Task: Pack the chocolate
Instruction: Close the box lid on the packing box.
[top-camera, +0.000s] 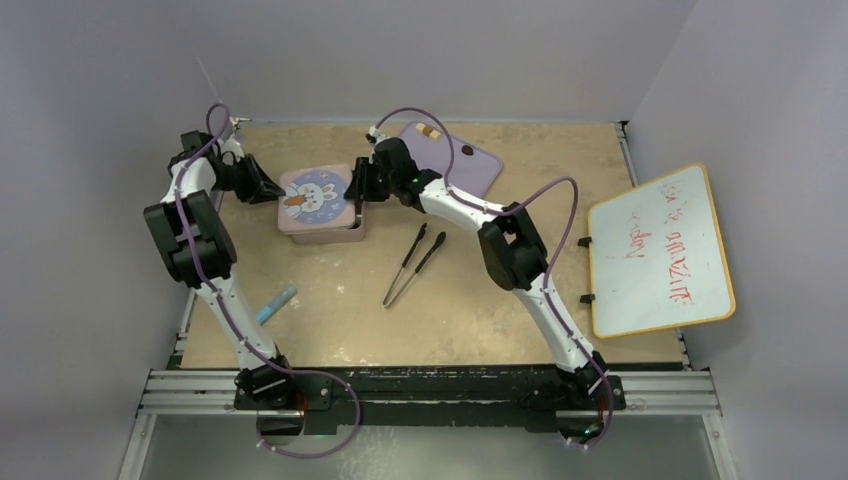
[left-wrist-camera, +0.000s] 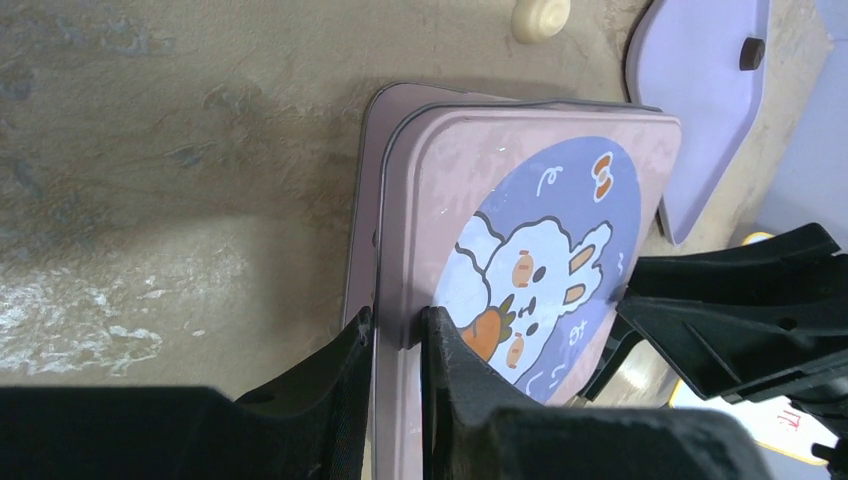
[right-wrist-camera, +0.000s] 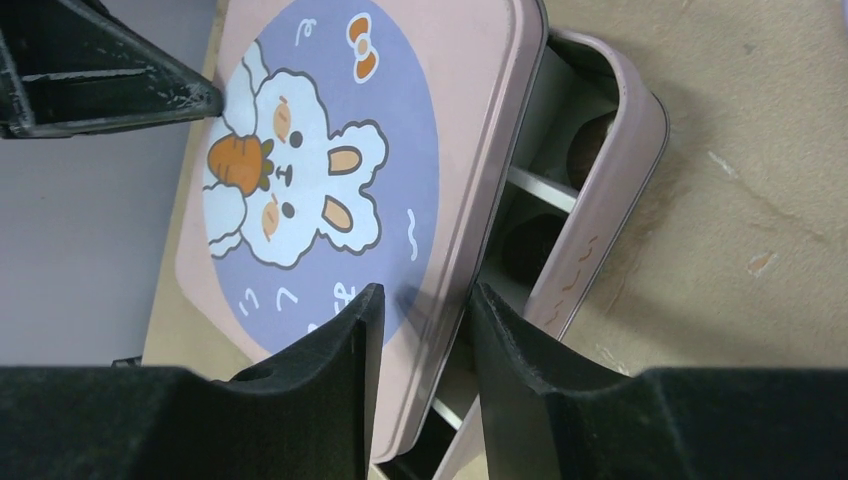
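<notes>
1. Near table (top-camera: 480, 310) far edge, left of centre: pink tin (top-camera: 330, 236), bunny lid (top-camera: 315, 195) askew on top.
2. L gripper (left-wrist-camera: 397, 335) pinches the lid's rim; R gripper is part open around it.
3. Dark chocolate pc (top-camera: 467, 150) on purple tray (top-camera: 488, 172); cream chocolate pc (left-wrist-camera: 541, 17) on table just beside it.

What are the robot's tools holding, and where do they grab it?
Only the left tool holds the lid: it pinches its left rim, the right tool is part open around its right rim, above the box.
</notes>
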